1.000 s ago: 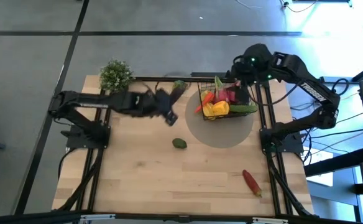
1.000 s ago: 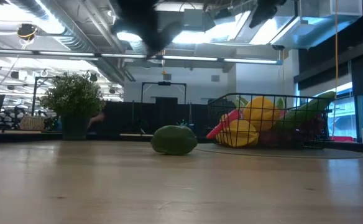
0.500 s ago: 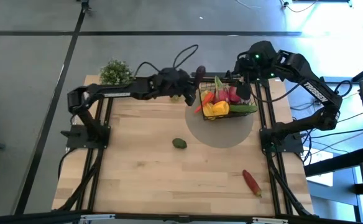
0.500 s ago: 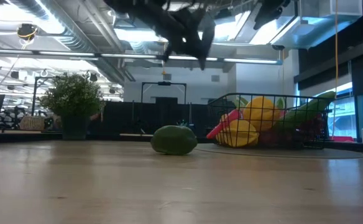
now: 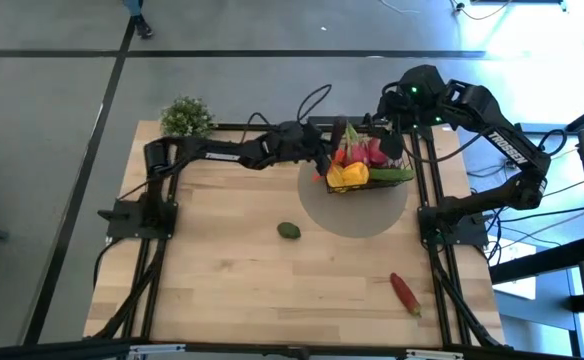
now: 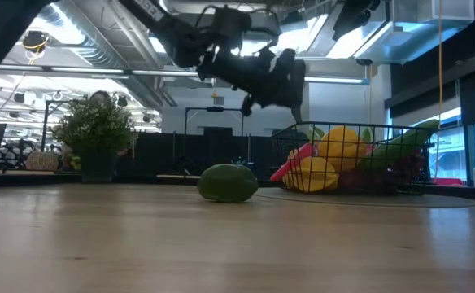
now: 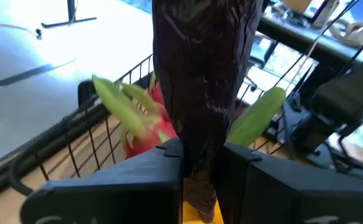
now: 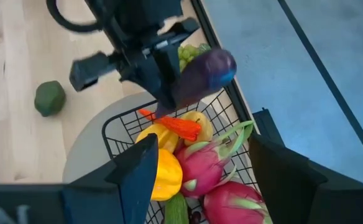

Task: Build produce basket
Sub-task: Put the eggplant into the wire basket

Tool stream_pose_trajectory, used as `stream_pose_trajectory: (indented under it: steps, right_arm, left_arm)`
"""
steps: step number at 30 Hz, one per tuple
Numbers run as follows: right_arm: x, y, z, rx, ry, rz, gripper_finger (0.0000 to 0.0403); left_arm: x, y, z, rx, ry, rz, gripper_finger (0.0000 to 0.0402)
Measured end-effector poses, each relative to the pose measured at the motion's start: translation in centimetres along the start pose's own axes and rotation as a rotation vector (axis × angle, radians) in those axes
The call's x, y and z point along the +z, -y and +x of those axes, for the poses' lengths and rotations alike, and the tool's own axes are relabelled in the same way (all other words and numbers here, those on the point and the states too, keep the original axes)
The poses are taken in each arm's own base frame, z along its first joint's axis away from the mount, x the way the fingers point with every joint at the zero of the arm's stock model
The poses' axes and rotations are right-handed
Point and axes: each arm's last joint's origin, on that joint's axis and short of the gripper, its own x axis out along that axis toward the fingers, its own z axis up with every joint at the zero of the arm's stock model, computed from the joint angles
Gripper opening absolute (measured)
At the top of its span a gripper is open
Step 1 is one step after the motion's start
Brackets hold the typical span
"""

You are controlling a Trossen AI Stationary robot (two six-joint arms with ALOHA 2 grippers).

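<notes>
The black wire basket point(image 5: 372, 176) stands on a grey round mat at the table's far right. It holds a yellow pepper point(image 8: 163, 171), pink dragon fruits point(image 8: 209, 165), a carrot point(image 8: 178, 126) and a green cucumber point(image 6: 404, 140). My left gripper point(image 7: 200, 171) reaches in from the table's left and is shut on a dark purple eggplant point(image 8: 203, 73) above the basket's left rim. My right gripper point(image 8: 203, 163) hangs open above the basket's far right side, touching nothing. An avocado point(image 5: 289, 231) and a red chili point(image 5: 405, 292) lie on the table. My left gripper pinches the eggplant between its two fingers near one end point(image 7: 200, 158). The fingers come nearly level from the table's left, and the eggplant lies across them, its rounded free end point(image 8: 222, 65) sticking out toward the table's far edge. It is lifted clear, over the basket's left rim.
A bushy potted plant point(image 5: 185, 117) stands at the far left corner. Green grapes point(image 8: 191, 53) show behind my left gripper near the table's far edge. Bare wood stretches across the middle and near part of the table.
My left gripper has swung toward the table's right edge and down toward the basket, tipping to nearly level, carrying the eggplant from the far middle of the table to over the basket's left rim.
</notes>
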Motion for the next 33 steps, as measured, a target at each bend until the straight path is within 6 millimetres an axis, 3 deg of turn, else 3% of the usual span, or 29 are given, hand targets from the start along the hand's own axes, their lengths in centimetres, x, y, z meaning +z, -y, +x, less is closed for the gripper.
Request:
stream_pose_trajectory:
  steps: [6, 10, 16, 23, 33]
  right_arm:
    - [0.0, 0.0, 0.0, 0.000, 0.000, 0.000, 0.0240]
    - [0.0, 0.0, 0.0, 0.000, 0.000, 0.000, 0.0240]
    - [0.0, 0.0, 0.0, 0.000, 0.000, -0.001, 0.0240]
    - [0.0, 0.0, 0.0, 0.000, -0.001, -0.002, 0.0240]
    - [0.0, 0.0, 0.0, 0.001, -0.002, -0.002, 0.0240]
  left_arm:
    - [-2.7, -1.0, 1.4, 0.027, -0.060, -0.023, 0.0028]
    - [-3.5, -1.2, 1.7, 0.037, -0.082, -0.050, 0.0028]
    - [-3.4, -1.8, 1.7, 0.044, -0.086, -0.062, 0.0033]
    - [-3.2, -2.4, 1.7, 0.066, -0.084, -0.159, 0.0086]
    - [-3.3, -2.0, 1.7, 0.050, -0.086, -0.167, 0.0094]
